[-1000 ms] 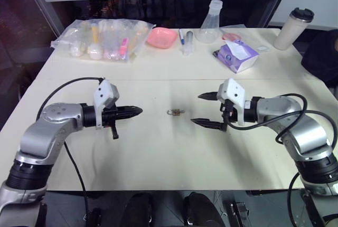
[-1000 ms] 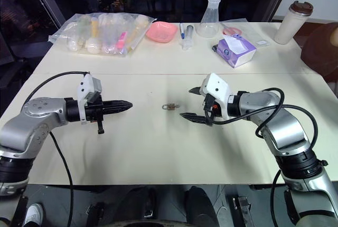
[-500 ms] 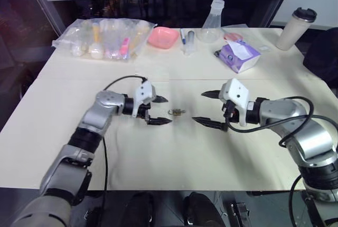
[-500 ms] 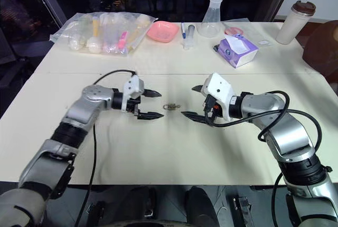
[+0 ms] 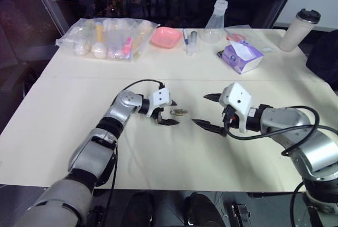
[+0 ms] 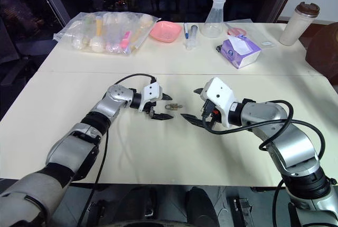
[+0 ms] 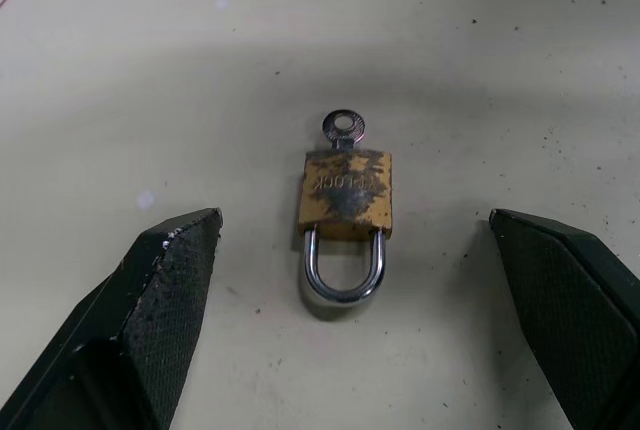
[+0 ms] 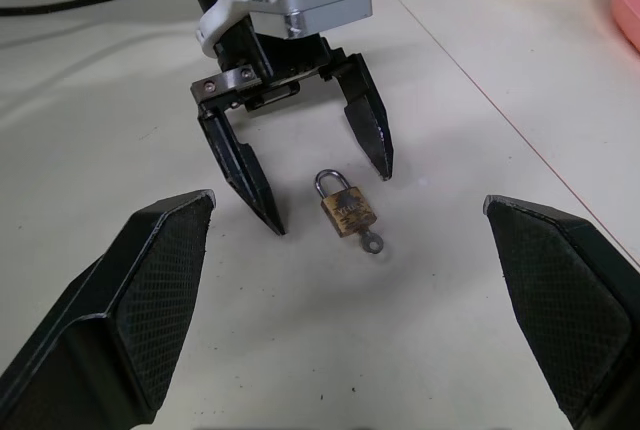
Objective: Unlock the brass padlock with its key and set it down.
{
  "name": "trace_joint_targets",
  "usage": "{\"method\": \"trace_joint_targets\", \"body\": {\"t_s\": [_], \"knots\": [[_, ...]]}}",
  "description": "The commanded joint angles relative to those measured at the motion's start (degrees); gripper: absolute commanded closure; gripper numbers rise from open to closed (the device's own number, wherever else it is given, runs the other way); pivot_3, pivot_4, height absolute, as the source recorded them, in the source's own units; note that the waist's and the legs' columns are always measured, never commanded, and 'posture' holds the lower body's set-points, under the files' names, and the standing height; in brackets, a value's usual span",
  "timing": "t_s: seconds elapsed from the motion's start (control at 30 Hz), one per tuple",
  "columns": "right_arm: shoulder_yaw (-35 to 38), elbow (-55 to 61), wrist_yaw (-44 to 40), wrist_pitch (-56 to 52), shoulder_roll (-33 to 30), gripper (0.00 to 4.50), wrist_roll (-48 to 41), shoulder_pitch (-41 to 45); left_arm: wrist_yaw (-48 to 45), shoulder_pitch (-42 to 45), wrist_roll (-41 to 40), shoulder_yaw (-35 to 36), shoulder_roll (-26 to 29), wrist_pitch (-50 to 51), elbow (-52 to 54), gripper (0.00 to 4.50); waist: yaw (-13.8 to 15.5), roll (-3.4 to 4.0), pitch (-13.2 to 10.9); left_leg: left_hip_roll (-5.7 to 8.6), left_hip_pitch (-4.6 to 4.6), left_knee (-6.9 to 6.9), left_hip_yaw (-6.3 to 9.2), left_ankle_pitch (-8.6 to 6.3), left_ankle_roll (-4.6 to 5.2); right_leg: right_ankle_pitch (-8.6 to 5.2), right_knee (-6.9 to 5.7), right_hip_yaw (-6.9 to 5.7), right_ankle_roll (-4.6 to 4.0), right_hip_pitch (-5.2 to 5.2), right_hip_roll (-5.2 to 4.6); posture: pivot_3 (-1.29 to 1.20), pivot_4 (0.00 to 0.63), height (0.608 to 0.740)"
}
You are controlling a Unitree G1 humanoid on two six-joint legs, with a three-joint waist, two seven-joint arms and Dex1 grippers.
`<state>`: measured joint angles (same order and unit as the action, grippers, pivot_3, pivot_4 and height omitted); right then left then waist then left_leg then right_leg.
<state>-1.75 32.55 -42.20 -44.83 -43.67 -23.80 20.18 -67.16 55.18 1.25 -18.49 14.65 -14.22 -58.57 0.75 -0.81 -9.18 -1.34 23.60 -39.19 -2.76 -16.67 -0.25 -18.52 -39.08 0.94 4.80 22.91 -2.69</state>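
Left gripper (image 8: 300,165), jaws wide, straddles the brass padlock (image 7: 345,202) lying flat with its key (image 7: 343,129) inserted, apparently to grasp it; right gripper (image 6: 193,104) waits wide open nearby

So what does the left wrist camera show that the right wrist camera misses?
Only the left wrist view shows the stamped lettering on the brass padlock, lying between the open left gripper's fingers. Only the right wrist view shows the whole left gripper facing the camera, with the right gripper's fingers wide apart. Both show the shackle closed and its key sticking out of the lock body.
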Motion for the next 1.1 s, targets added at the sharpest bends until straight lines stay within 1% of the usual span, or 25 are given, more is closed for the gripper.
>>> {"method": "trace_joint_targets", "body": {"t_s": [0.03,0.13,0.17,0.2,0.3,0.37,0.43,0.57,0.7,0.77,0.9,1.0,1.1], "knots": [[1.8,2.5,0.7,0.2,-0.2,0.0,-0.7,0.1,3.6,1.3,3.3,-0.2,-0.9,-2.8,-3.0,1.7,0.1,0.0,0.0,0.01,0.0,-0.01,0.01,0.0,0.0,0.0,0.0,-0.01,0.0,-0.02,-0.01,0.0,0.15,0.715],[1.8,2.5,0.7,0.2,-0.4,0.0,-0.7,0.2,4.1,1.6,4.4,-0.3,-1.2,-4.4,-4.3,2.9,-0.1,-0.01,0.0,0.03,-0.02,-0.05,0.05,0.0,0.01,0.01,-0.01,-0.03,0.02,-0.07,-0.03,0.0,0.15,0.715],[1.6,2.3,0.7,0.3,-0.4,0.0,-0.6,0.3,4.5,1.7,4.5,-0.1,-1.7,-4.3,-4.6,3.4,-0.1,-0.01,0.0,0.03,-0.05,-0.05,0.05,0.0,0.01,0.02,-0.01,-0.03,0.03,-0.1,-0.03,0.0,0.15,0.715],[1.5,2.2,0.5,0.4,-0.5,0.0,-0.5,0.4,4.8,1.8,4.5,0.2,-2.1,-4.2,-4.9,3.76,0.0,-0.01,0.0,0.02,-0.06,-0.05,0.05,0.0,0.01,0.02,-0.01,-0.03,0.03,-0.1,-0.02,0.0,0.15,0.715],[1.0,1.8,0.2,0.6,-0.6,0.0,-0.4,0.8,5.4,1.9,4.6,0.7,-2.5,-3.9,-5.5,3.76,0.0,-0.01,0.0,0.02,-0.06,-0.05,0.07,0.0,0.01,0.02,-0.02,-0.04,0.03,-0.11,-0.02,0.0,0.15,0.715],[0.5,1.5,-0.1,1.3,-1.0,0.0,0.3,1.0,4.2,1.9,4.0,1.3,-2.1,-3.2,-5.0,3.76,0.0,-0.01,0.0,0.04,-0.06,-0.06,0.07,0.0,0.01,0.02,-0.01,-0.04,0.04,-0.13,-0.02,0.0,0.15,0.715],[-0.9,0.7,-0.1,3.7,-1.7,0.0,2.9,1.4,1.8,1.9,2.8,2.4,-0.9,-2.5,-3.8,3.76,-0.1,-0.01,0.0,0.04,-0.06,-0.06,0.07,0.0,0.01,0.02,-0.02,-0.04,0.04,-0.12,-0.01,0.0,0.15,0.715],[-7.5,-3.6,0.2,16.3,-4.2,0.0,14.6,1.8,-5.8,2.4,-2.6,6.4,1.9,3.7,2.7,3.76,-0.8,-0.02,0.0,0.0,-0.03,-0.02,0.03,0.0,0.01,0.02,-0.05,-0.05,0.04,0.02,0.1,0.0,0.15,0.715],[-13.1,-9.0,-0.4,26.8,-4.1,0.0,23.0,2.8,-13.1,1.0,-6.3,7.6,5.7,12.1,13.6,3.76,-1.5,-0.02,0.0,-0.02,0.16,-0.01,0.02,0.01,-0.01,0.02,-0.11,-0.04,0.04,0.25,0.14,0.0,0.15,0.715],[-15.7,-11.8,-0.2,32.1,-2.7,0.0,26.9,4.8,-14.5,-0.7,-8.0,7.8,7.5,16.5,20.7,3.76,-1.5,-0.01,0.0,-0.02,0.25,-0.01,0.02,0.02,-0.03,0.02,-0.11,-0.04,0.05,0.33,0.13,0.0,0.15,0.715],[-17.5,-16.7,2.4,39.1,1.1,0.0,32.5,8.5,-15.4,-4.6,-10.1,7.7,10.0,22.6,31.3,3.76,-1.7,-0.01,0.0,-0.05,0.24,-0.02,0.0,0.05,-0.08,0.02,-0.12,-0.01,0.05,0.34,0.06,0.0,0.15,0.715],[-17.3,-19.0,3.3,42.6,2.9,0.0,34.9,9.8,-14.8,-6.2,-10.7,7.6,10.8,25.0,35.6,3.76,-1.4,-0.01,0.0,-0.08,0.24,-0.02,0.02,0.12,-0.19,0.02,-0.15,0.02,0.05,0.34,0.06,0.0,0.15,0.715],[-16.6,-19.9,3.1,44.1,4.2,0.0,35.5,10.2,-13.8,-6.9,-10.6,7.5,11.2,25.5,37.4,3.76,-1.2,-0.01,0.0,-0.04,0.25,-0.05,0.03,0.12,-0.2,0.02,-0.15,0.01,0.04,0.32,0.03,0.0,0.15,0.715]]}}
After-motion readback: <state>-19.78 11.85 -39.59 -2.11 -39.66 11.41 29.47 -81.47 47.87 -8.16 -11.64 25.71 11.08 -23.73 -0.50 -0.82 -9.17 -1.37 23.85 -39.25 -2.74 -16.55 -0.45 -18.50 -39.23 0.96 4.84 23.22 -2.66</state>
